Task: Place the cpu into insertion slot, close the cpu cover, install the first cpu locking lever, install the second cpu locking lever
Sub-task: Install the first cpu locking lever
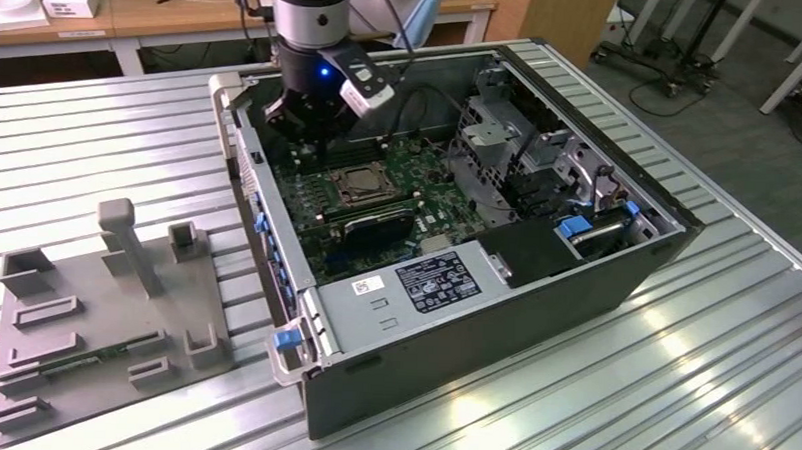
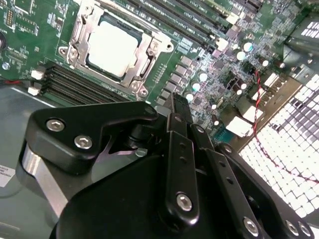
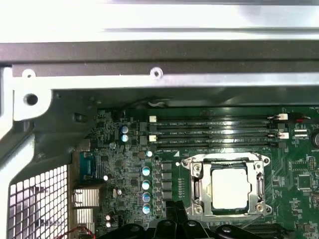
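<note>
gripper (image 2: 177,101) – fingers seemingly pressed together, empty – hovers beside the cpu (image 2: 112,47) under the cpu cover (image 2: 79,36).

We see the gripper (image 3: 174,211) cut off by the first wrist view's edge, and the cpu cover (image 2: 142,50) clipped at the second wrist view's edge.

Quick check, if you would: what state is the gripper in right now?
Gripper: closed, holding nothing, hovering over the circuit board near the chip.
</note>
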`<state>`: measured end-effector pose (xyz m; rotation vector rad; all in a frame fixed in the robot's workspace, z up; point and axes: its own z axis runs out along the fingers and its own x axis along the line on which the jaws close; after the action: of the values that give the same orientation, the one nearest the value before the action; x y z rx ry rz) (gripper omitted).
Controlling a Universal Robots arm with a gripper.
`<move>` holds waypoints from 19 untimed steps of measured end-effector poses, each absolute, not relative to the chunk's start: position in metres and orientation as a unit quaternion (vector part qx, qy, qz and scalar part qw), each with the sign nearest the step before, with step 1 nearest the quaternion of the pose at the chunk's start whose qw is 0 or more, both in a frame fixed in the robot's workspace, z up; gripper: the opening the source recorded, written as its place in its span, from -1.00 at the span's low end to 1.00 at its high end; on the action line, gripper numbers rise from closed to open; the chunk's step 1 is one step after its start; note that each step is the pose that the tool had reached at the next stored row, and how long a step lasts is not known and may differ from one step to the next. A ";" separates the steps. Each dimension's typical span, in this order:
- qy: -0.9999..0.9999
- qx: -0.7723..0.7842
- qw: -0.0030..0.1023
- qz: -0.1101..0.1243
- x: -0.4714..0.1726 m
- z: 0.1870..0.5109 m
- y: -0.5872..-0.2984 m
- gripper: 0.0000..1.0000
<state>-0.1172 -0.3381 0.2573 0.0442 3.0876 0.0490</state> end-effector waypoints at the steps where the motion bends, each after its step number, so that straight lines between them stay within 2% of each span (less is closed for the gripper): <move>1: 0.999 0.014 0.027 0.016 -0.118 0.257 -0.337 -0.79; 19: 0.999 0.016 0.027 0.018 -0.125 0.255 -0.324 -0.79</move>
<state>-0.1246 -0.3239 0.2546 0.0500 3.0873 0.0545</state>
